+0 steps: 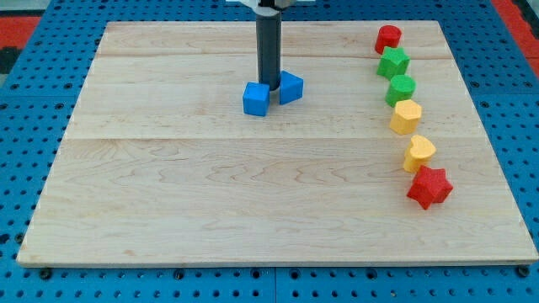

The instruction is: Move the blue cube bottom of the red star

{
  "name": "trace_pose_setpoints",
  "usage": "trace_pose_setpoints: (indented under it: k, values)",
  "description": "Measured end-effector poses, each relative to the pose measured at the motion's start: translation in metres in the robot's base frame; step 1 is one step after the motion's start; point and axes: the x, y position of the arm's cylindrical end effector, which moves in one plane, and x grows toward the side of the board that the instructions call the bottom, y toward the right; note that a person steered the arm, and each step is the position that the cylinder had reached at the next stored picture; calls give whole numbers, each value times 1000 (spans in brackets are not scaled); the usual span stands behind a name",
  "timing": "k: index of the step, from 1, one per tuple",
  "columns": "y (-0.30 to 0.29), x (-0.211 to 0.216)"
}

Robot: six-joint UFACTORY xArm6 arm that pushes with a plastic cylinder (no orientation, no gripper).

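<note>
The blue cube (256, 99) lies on the wooden board (210, 194), above its middle. A second blue block (290, 87), angular in shape, lies just right of it. My tip (269, 84) stands between the two, touching or nearly touching both, at the cube's upper right corner. The red star (429, 187) lies far off at the view's right, below the middle, at the lower end of a column of blocks.
A column of blocks runs down the view's right side: a red cylinder (388, 37), a green star-like block (393, 61), a green block (401, 88), a yellow hexagon-like block (406, 116) and a yellow heart (418, 153). Blue pegboard surrounds the board.
</note>
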Motion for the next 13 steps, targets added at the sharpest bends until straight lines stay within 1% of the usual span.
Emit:
trace_pose_setpoints:
  k: [1,2,4,5,6,7,8,10,11,12,13]
  values:
    - [0,27]
    - [0,45]
    - [0,58]
    - [-4,53]
    - [-22,30]
    - [-31,-7]
    - [-60,20]
    - [-24,99]
    - [-71,88]
    - [-83,117]
    - [-40,187]
